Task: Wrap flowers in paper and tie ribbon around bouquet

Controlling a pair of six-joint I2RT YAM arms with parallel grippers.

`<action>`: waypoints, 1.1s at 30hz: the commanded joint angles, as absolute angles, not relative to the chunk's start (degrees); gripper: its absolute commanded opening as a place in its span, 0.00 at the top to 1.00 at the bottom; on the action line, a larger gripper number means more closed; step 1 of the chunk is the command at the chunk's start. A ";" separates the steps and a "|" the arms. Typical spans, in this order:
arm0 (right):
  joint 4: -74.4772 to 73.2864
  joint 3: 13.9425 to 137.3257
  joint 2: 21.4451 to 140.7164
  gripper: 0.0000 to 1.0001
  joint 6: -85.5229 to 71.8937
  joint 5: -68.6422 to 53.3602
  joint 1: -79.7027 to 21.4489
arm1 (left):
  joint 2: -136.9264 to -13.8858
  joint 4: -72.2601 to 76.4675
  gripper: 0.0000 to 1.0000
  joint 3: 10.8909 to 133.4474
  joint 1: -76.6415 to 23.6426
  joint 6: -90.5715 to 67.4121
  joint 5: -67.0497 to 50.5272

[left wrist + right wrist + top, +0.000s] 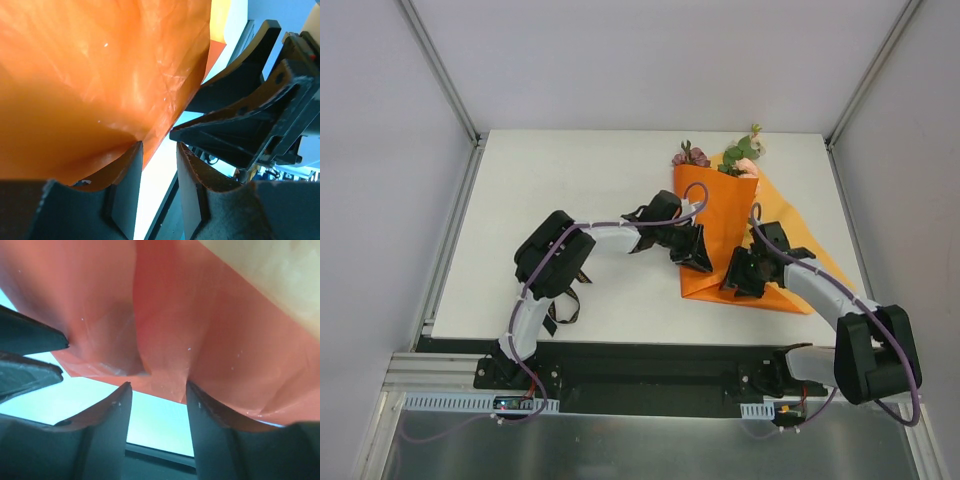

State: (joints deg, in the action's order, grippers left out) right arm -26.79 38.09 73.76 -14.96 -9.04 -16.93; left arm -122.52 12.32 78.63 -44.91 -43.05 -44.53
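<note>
Step in hand: by my judgement, closing the paper (pixel 777 210) round the stems. No ribbon is on it yet.
Left pincer: the left gripper (pixel 692 252) sits at the bouquet's (pixel 720 225) left edge, centre of the top view. Its jaws are spread, the paper's edge brushes one finger (pixel 125 175), and nothing is pinched.
Right pincer: the right gripper (pixel 745 278) is at the lower orange edge, right of centre. Its jaws are parted, the paper's rim lies just at the tips, and bare table (pixel 570 180) shows through the gap.
Doing it well: each pincer probably needs the edge well between its pads before closing. The glossy sheet looks slippery, so fold slowly and keep the cone from rolling.
Container: the paper cone holds the flowers (pixel 692 155), with blooms and leaves poking out of the wide end towards the upper middle of the frame. A loose flap lies flat to the right.
Ribbon: I cannot pick it out with certainty.
</note>
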 commanded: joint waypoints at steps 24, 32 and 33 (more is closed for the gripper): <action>-9.40 33.05 72.60 0.99 -18.28 -28.39 -6.68 | -115.31 19.25 0.67 72.68 -44.12 -43.51 -47.28; -18.18 29.18 64.69 0.99 -21.35 -23.47 -7.12 | -118.21 19.95 0.67 74.27 -44.12 -44.65 -47.81; -18.72 28.92 63.47 0.99 -21.71 -22.86 -7.21 | -118.39 20.30 0.67 74.18 -44.12 -44.74 -47.90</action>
State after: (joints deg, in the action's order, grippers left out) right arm -13.26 30.20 67.16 -19.55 -25.76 -6.98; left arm -118.80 17.78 73.08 -44.53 -44.25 -46.13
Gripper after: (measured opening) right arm 0.012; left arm 0.328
